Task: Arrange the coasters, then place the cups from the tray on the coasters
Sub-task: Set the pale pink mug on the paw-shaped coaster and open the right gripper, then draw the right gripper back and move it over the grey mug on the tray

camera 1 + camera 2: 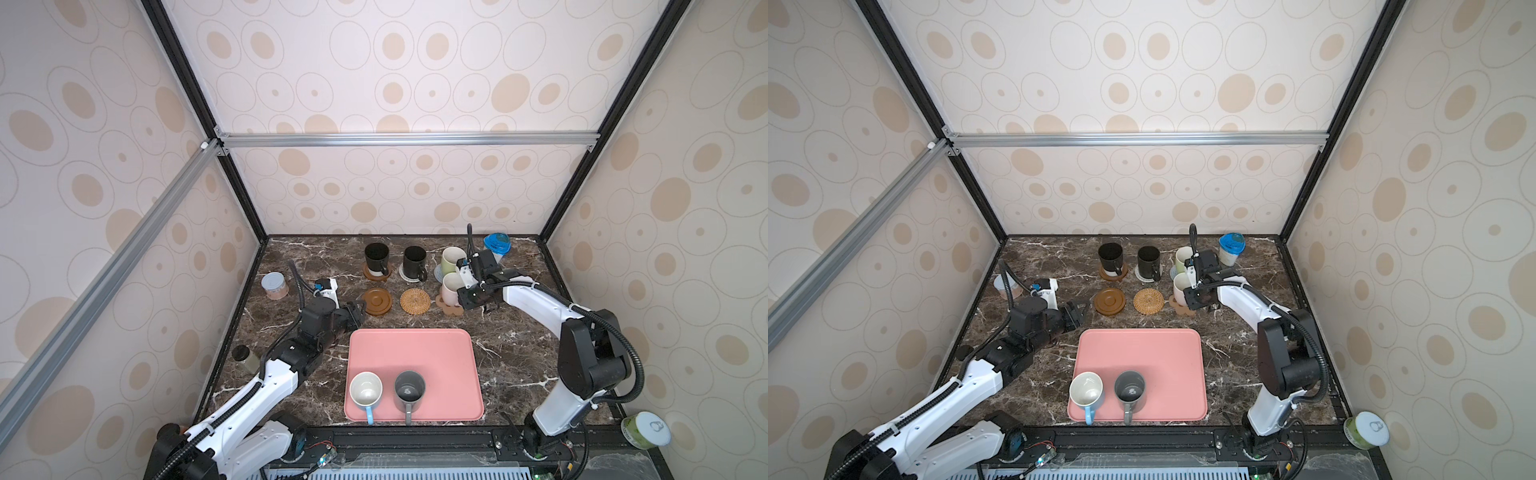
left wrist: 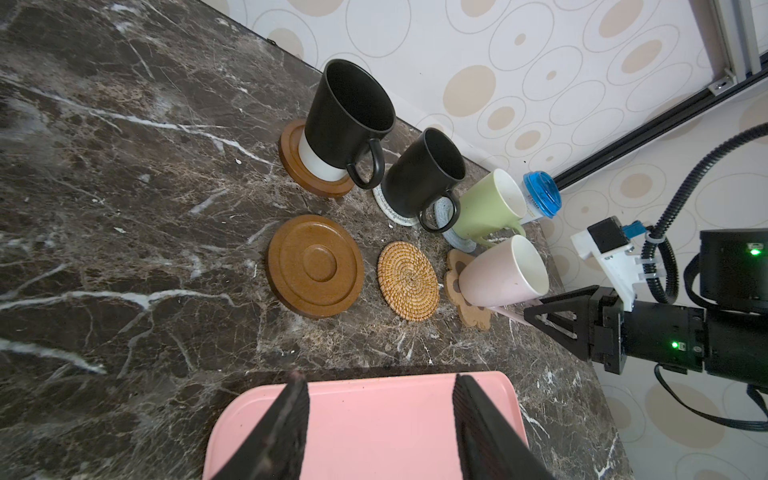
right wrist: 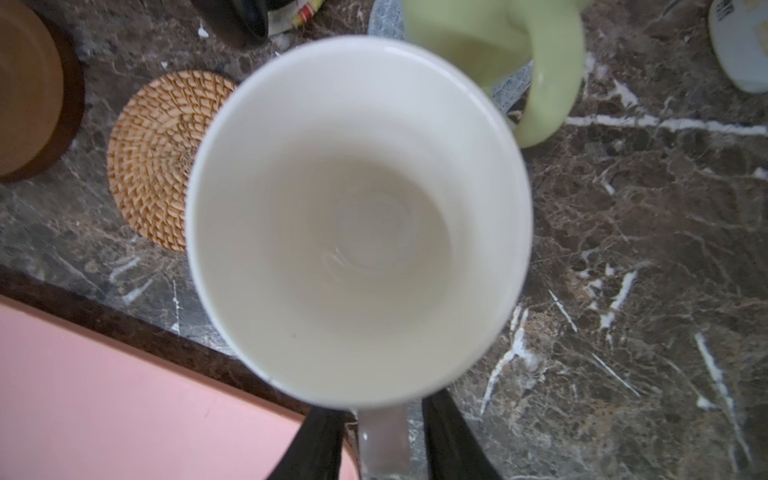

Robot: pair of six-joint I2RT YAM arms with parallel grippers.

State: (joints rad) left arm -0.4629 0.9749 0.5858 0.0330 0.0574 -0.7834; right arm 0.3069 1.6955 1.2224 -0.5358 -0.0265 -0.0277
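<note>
Coasters lie in two rows of three on the dark marble tabletop (image 1: 519, 353), beyond the pink tray (image 1: 415, 349). In the far row a black mug with a white base (image 1: 376, 254) stands on a brown ringed disc (image 2: 291, 156); an all-black mug (image 1: 414, 261) stands on a whitish woven coaster (image 2: 386, 210); a light green mug (image 1: 452, 258) stands on a grey-blue woven coaster (image 2: 457, 240). In the near row a second brown ringed disc (image 1: 377, 301) and a tan rattan round (image 1: 415, 301) lie bare; a pale pink mug (image 1: 451, 289) sits on the brown paw-shaped coaster (image 2: 471, 309), just beside the green one.

Right gripper (image 3: 388, 444) reaches to the pink mug's handle; in the right wrist view its fingers (image 3: 451, 440) stand either side of that handle, slightly parted, a sliver of marble showing between the handle and one finger, so nothing is pinched. Left gripper (image 2: 379, 382) hovers over the tray's far left corner, near the bare brown disc; its fingers (image 2: 286, 419) are spread with nothing between them.

Two mugs stand side by side on the near part of the tray, a light blue mug with white inside (image 1: 365, 390) and a dark grey mug (image 1: 409, 390), handles toward the near rim. A blue-lidded white tub (image 1: 496, 245) stands in the far right corner behind the green mug; a grey-lidded jar (image 1: 274, 286) stands at the table's left edge.
</note>
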